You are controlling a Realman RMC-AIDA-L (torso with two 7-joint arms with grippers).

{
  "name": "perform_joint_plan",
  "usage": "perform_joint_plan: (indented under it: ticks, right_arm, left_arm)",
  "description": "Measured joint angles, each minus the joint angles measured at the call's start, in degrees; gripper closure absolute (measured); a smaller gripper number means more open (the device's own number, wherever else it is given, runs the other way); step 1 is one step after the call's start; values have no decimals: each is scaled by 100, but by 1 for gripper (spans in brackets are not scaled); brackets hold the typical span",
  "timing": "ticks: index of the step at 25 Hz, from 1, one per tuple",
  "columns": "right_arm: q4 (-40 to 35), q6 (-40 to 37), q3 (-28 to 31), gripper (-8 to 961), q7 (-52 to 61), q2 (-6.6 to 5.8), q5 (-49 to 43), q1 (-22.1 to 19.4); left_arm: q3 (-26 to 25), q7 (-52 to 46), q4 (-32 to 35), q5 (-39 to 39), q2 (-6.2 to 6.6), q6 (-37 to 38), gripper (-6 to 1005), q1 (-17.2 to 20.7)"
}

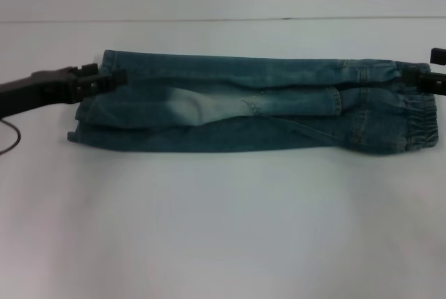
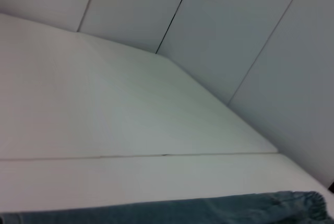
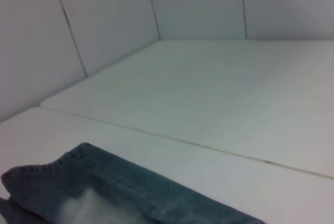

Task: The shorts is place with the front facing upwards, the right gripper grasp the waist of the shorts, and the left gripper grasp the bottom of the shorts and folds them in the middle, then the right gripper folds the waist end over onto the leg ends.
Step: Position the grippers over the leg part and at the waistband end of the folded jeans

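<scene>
Left gripper (image 1: pixel 115 78) is over the leg-end far corner of the shorts (image 1: pixel 258 111); whether its fingers are pinching cloth, I cannot tell. Shorts are lying already halved lengthwise on the white table (image 1: pixel 223 229), long axis running left-right. Right gripper (image 1: pixel 418 76) is over the elastic waist (image 1: pixel 418 114), grip likewise unclear; it is nearer for the waist-over-legs fold, travelling leftward.

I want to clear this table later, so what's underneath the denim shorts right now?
The shorts lie folded lengthwise on the white table; only tabletop shows around them. Anything beneath the denim is covered and cannot be seen.
</scene>
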Motion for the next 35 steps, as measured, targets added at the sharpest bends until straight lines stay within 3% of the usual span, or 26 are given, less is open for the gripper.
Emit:
perform_joint_plan:
  ticks: [5, 11, 23, 35]
  right_arm:
    - [175, -157, 258, 76, -465, 1, 399, -203]
    - [939, -489, 995, 77, -1682, 2, 1161, -486]
    - [1055, -458, 1186, 74, -1753, 0, 780, -580]
    - [1114, -412, 1191, 74, -1689, -47, 521, -584]
  left_arm:
    - [-278, 297, -279, -183, -23, 462, 174, 164]
    - [-281, 585, -393, -157, -101, 393, 169, 279]
    - [-299, 968, -490, 90, -20, 1300, 172, 376]
    - [-259, 1143, -514, 411, -18, 1441, 172, 318]
